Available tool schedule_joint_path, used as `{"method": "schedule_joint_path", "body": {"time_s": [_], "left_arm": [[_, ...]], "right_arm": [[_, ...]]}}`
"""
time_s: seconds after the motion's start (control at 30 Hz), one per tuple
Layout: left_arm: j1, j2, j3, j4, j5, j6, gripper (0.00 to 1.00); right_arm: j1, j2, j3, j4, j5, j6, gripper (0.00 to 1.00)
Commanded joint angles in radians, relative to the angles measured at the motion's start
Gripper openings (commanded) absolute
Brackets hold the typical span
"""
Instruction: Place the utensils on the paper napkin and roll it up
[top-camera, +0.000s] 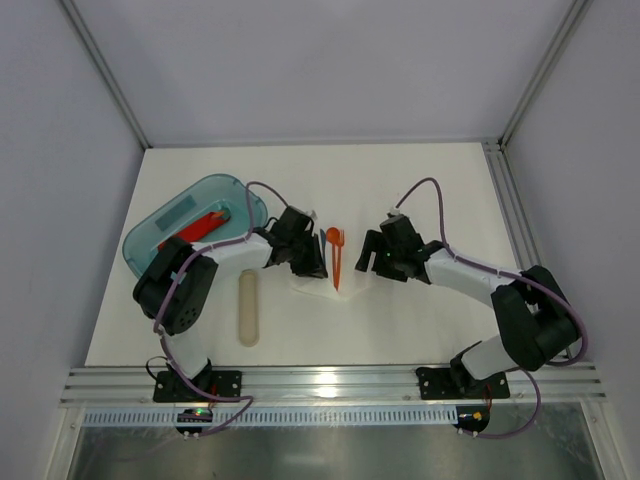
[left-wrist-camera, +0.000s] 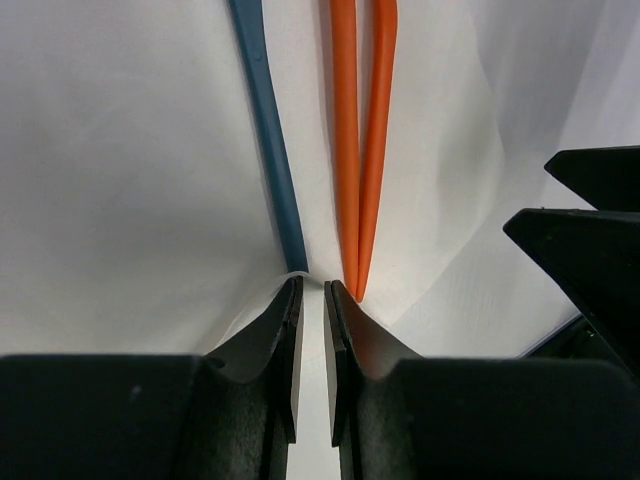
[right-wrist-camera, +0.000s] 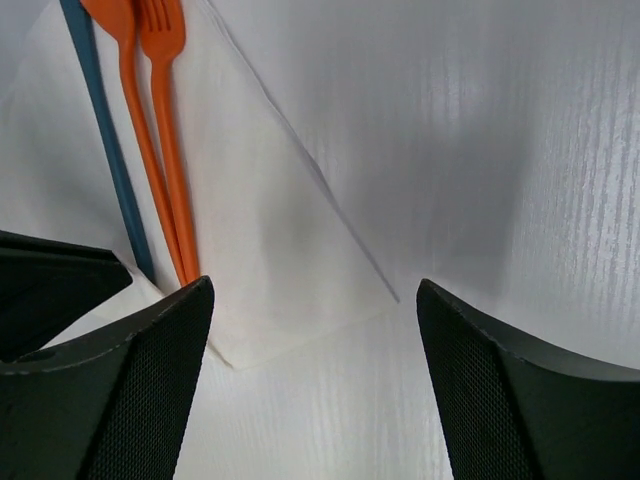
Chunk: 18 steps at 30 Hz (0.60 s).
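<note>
The white paper napkin (top-camera: 318, 288) lies mid-table between my two grippers. On it lie the utensils: two orange pieces (top-camera: 336, 258) side by side, one a fork (right-wrist-camera: 165, 120), and a slim blue one (left-wrist-camera: 270, 130) next to them. My left gripper (left-wrist-camera: 312, 285) sits at the handle ends, its jaws nearly together. A raised edge of the napkin (left-wrist-camera: 130, 180) is pinched between them. My right gripper (right-wrist-camera: 310, 285) stands wide open just right of the utensils, over the napkin's (right-wrist-camera: 270, 250) near corner, with nothing between its fingers.
A teal tray (top-camera: 150, 235) with a red item (top-camera: 205, 225) inside sits at the left. A beige cylinder (top-camera: 248, 308) lies in front of it, near the left arm. Aluminium rails run along the table's right and near edges.
</note>
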Motion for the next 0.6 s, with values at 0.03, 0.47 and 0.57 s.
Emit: {"method": "schedule_joint_path", "body": {"time_s": [0.03,0.47,0.57], "left_arm": [[-0.002,-0.005,-0.022,0.046,-0.003,0.013,0.18],[-0.002,0.001,-0.057,0.081,-0.017,-0.019,0.18],[-0.002,-0.002,-0.059,0.08,-0.022,-0.018,0.18]], "right_arm": [[-0.005,0.022,-0.002,0.011,0.043,0.075,0.83],[-0.003,0.031,-0.043,0.009,0.083,0.254,0.87],[0.006,0.029,-0.048,0.012,0.075,0.28,0.87]]}}
